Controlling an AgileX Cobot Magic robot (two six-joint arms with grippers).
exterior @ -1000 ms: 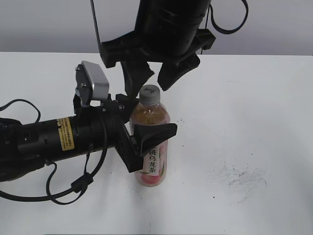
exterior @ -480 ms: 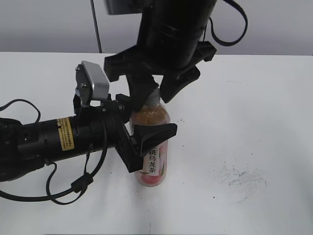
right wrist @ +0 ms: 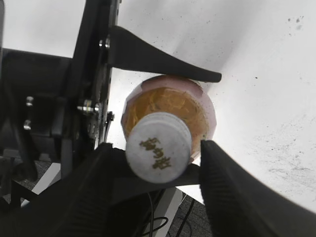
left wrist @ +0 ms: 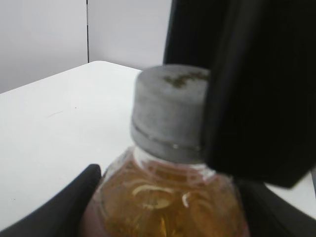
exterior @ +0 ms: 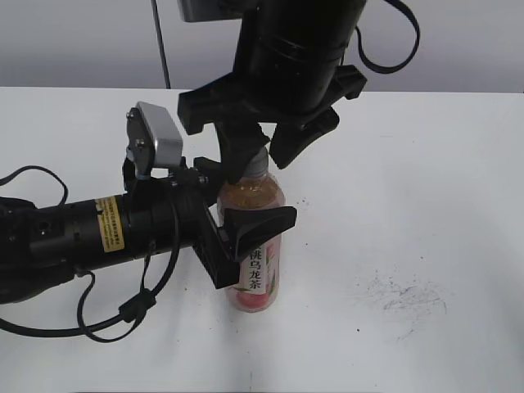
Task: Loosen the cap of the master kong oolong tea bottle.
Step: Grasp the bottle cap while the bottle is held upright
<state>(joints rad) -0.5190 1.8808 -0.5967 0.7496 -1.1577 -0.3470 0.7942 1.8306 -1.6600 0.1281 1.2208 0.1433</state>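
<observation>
The master kong oolong tea bottle point(exterior: 258, 274) stands upright on the white table, with amber tea and a pink label. My left gripper point(exterior: 246, 205) is shut on its body from the left; its jaws flank the shoulder in the left wrist view point(left wrist: 168, 217). The grey-white cap point(right wrist: 158, 154) with its dark logo sits between the fingers of my right gripper point(right wrist: 157, 147), which is closed on it and comes down from above. One finger lies close beside the cap point(left wrist: 168, 113); the other lies close on its other side. In the exterior view the right gripper point(exterior: 266, 160) hides most of the cap.
The white table point(exterior: 409, 205) has dark scuff marks at the right point(exterior: 401, 295). The left arm's cable point(exterior: 123, 315) loops over the front left of the table. A grey wall stands behind.
My right gripper has come down from above the bottle so that its fingers now straddle the cap. The left gripper and the bottle have not moved.
</observation>
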